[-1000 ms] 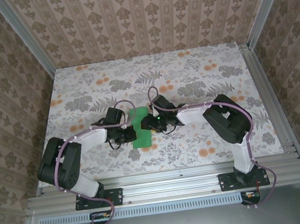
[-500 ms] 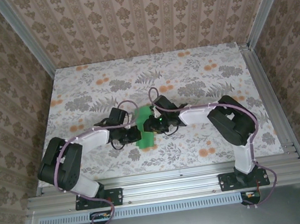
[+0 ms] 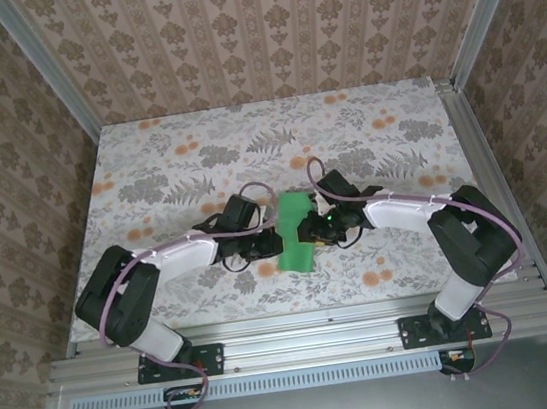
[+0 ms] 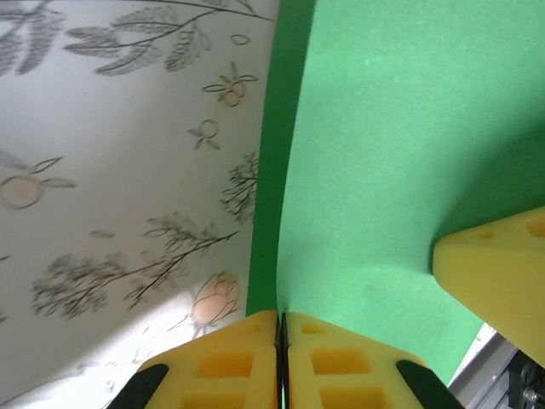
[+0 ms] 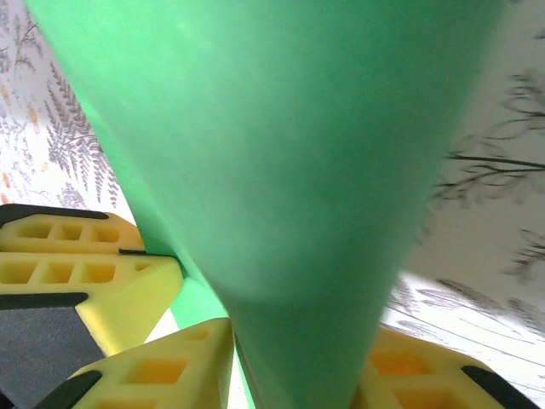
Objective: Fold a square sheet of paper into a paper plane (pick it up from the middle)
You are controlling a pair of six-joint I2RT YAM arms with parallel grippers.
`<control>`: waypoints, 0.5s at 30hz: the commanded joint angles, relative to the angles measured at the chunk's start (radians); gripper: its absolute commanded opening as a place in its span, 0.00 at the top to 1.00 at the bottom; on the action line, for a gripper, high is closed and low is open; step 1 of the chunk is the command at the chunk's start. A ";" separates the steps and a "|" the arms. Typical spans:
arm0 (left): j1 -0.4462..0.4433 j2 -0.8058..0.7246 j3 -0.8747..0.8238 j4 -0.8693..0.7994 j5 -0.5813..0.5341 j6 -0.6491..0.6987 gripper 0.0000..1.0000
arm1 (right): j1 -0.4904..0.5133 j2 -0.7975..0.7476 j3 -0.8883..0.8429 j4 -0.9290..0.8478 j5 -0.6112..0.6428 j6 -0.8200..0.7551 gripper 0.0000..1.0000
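Observation:
The square sheet of paper [image 3: 295,232], bright green and bent into a fold, is held up between both grippers near the table's front middle. My left gripper [image 3: 265,245] is on its left side. In the left wrist view, the yellow left gripper [image 4: 281,328] is shut on the edge of the sheet of paper [image 4: 383,153]. My right gripper [image 3: 314,229] is on the sheet's right side. In the right wrist view the sheet of paper [image 5: 281,170] narrows like a cone down into the right gripper [image 5: 298,375], whose jaws stand partly closed around the fold.
The floral table [image 3: 366,142] stretches away behind the arms, with aluminium rails [image 3: 487,176] and patterned walls around it. The right gripper's yellow finger [image 4: 502,273] shows in the left wrist view. The left gripper's fingers [image 5: 77,264] show in the right wrist view.
Both grippers have moved to the right together, carrying the green sheet. The sheet lay flatter a second ago and now stands bent up between them. The right jaws closed in on the fold.

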 commanded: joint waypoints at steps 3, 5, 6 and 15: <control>-0.019 0.071 0.055 0.040 -0.010 -0.023 0.90 | -0.023 -0.031 -0.016 -0.070 0.036 -0.058 0.61; -0.021 0.089 0.077 0.034 -0.009 -0.015 0.90 | -0.032 -0.025 -0.009 -0.075 0.044 -0.069 0.60; -0.020 0.099 0.088 0.030 -0.009 -0.009 0.90 | -0.036 -0.023 -0.006 -0.076 0.051 -0.074 0.60; -0.018 0.175 0.161 -0.015 -0.008 0.046 0.90 | -0.056 0.020 0.049 -0.120 0.130 -0.128 0.54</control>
